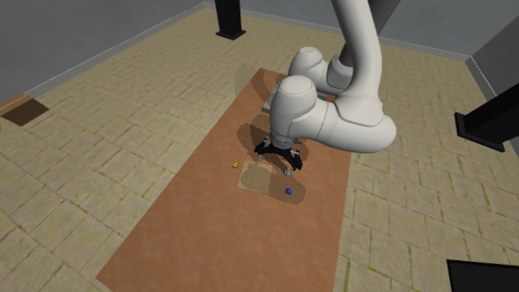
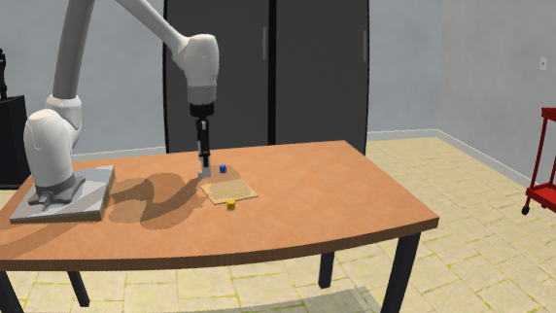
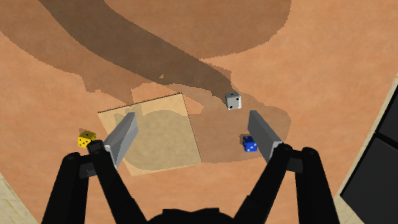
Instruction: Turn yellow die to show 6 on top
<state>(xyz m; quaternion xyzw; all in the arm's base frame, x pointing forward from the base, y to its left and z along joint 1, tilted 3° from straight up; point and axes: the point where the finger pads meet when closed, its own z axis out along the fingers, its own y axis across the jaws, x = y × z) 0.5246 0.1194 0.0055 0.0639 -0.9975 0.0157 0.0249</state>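
Note:
The yellow die (image 3: 86, 139) lies on the bare table just off the left edge of the tan mat (image 3: 150, 134); it also shows in the top view (image 1: 235, 165) and the exterior view (image 2: 231, 204). My gripper (image 3: 192, 121) is open and empty, hanging above the mat's right part and the table beside it. The yellow die sits outside my left finger. The blue die (image 3: 249, 144) lies on the table close to my right finger. The white die (image 3: 233, 101) lies on the table beyond the mat's far right corner. The mat (image 1: 256, 177) lies flat.
The arm's grey base plate (image 2: 63, 193) stands at the table's left end. A dark cabinet (image 2: 267, 73) stands behind the table. A red cart (image 2: 541, 160) stands at the right on the floor. The table edge shows in the wrist view at the lower left.

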